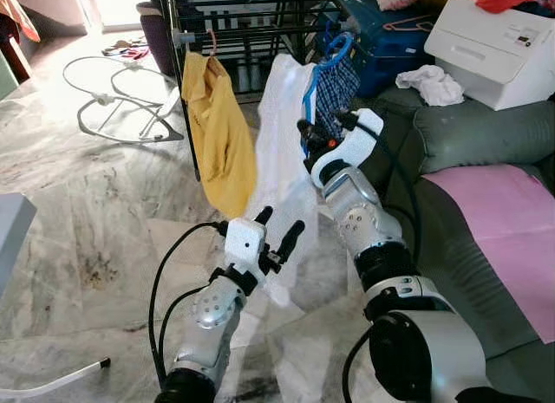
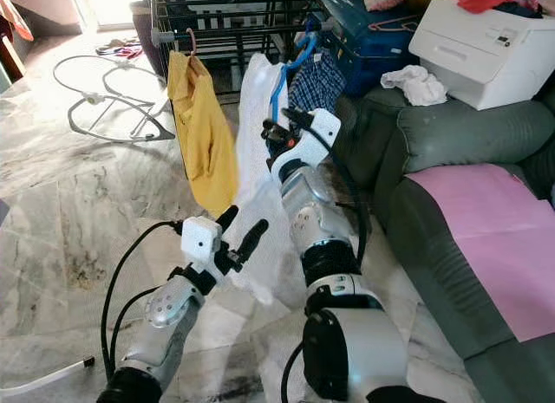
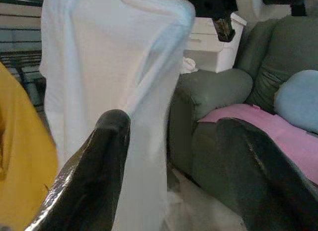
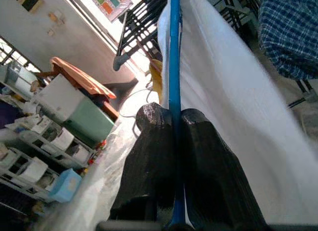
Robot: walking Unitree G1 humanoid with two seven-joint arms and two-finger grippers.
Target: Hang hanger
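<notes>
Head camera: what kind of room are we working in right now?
Probably a home living room doubling as a laundry-drying spot: a grey sofa, a marble floor, and a black drying rack holding a yellow shirt.

A blue hanger [image 4: 174, 57] carries a white garment [image 1: 282, 152] that hangs down long and limp toward the marble floor. It sits mid-scene, just right of a yellow shirt [image 1: 217, 134] hung on the dark drying rack [image 1: 243, 22] at the far side, with a blue checked garment [image 1: 336, 91] just beside it on the right.
</notes>
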